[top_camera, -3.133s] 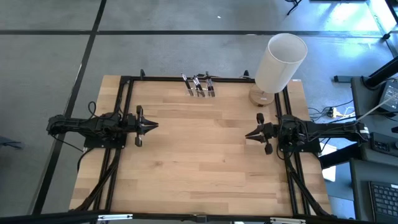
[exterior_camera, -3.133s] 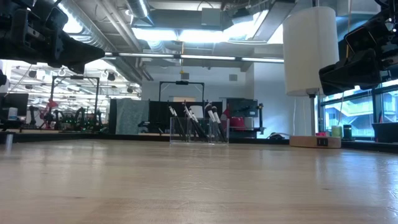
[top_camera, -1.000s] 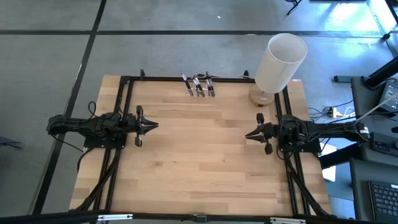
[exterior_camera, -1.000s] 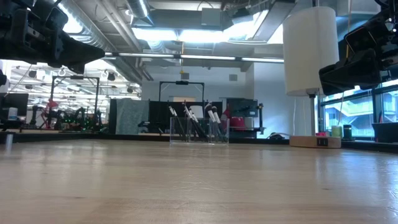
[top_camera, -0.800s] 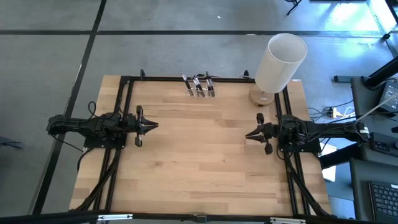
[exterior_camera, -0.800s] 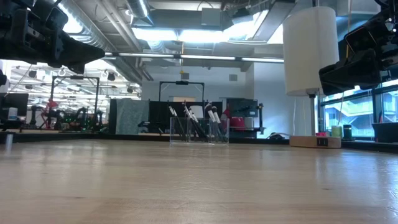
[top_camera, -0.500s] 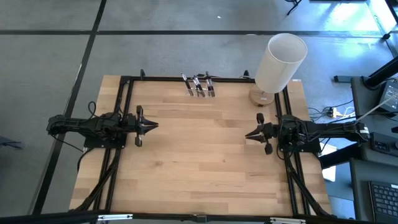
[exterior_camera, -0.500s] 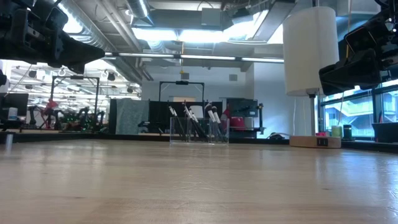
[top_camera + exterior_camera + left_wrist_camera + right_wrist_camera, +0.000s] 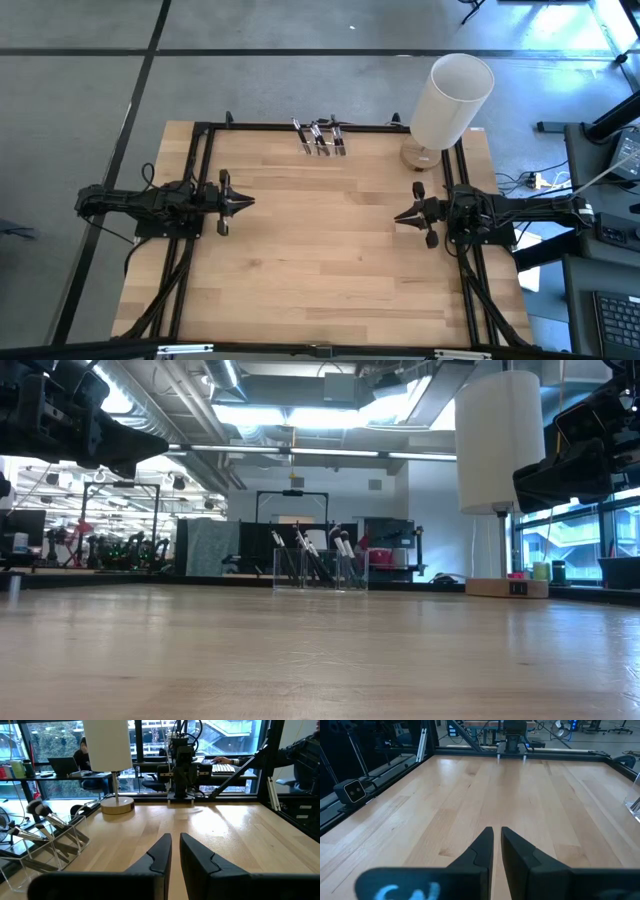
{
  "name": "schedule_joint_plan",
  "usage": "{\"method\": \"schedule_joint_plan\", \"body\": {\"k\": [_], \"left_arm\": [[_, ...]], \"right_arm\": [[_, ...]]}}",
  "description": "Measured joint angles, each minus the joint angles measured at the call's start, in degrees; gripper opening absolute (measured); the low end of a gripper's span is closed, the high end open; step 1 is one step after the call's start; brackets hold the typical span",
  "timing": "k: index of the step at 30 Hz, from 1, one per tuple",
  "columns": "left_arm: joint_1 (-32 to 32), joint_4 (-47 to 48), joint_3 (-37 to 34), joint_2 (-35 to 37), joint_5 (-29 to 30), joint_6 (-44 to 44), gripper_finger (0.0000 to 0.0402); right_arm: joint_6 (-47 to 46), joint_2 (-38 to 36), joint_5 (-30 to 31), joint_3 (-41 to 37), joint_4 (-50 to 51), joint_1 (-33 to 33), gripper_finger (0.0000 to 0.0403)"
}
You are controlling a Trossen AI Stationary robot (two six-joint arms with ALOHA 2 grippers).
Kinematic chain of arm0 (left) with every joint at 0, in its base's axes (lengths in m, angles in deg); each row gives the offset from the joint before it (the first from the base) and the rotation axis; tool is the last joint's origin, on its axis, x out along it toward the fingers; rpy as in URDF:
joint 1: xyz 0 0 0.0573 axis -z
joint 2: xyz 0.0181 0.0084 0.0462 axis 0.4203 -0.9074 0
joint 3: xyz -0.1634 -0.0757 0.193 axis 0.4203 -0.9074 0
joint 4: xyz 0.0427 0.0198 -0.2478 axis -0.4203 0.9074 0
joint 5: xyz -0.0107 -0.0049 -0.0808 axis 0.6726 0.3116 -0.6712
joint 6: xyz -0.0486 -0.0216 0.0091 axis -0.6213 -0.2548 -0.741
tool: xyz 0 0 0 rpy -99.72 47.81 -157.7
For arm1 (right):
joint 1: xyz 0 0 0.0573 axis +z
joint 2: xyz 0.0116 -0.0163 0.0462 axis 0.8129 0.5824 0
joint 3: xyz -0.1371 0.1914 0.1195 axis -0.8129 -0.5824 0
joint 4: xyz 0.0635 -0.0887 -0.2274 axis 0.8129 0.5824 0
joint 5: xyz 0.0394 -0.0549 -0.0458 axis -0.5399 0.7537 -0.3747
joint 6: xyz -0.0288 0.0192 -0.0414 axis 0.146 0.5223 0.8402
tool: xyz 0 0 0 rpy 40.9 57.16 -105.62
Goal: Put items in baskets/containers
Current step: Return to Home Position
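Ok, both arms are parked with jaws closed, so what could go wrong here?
1. The clear organizer sits close to the far edge of the table with its brushes leaning; a bump might tip it.
2. It hardly shows from above, so a later reach could clip it.
3. The white lamp stands close to the right arm; a wide swing may strike it.

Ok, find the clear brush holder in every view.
High view: holder at the table's far edge, middle.
Low view: holder dead centre, far back.
Left wrist view: holder, this side of the white cylinder lamp.
Right wrist view: only a clear corner, probably the holder.
Landmark: white cylinder lamp, absent from right wrist view.
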Motion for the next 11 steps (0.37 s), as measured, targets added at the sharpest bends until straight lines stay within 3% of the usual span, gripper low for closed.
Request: {"method": "schedule_joint_plan", "body": {"k": [11], "left_arm": [[0.0, 0.0, 0.0, 0.0, 0.0, 0.0, 0.0032]], "right_arm": [[0.0, 0.0, 0.0, 0.0, 0.0, 0.0, 0.0037]]}}
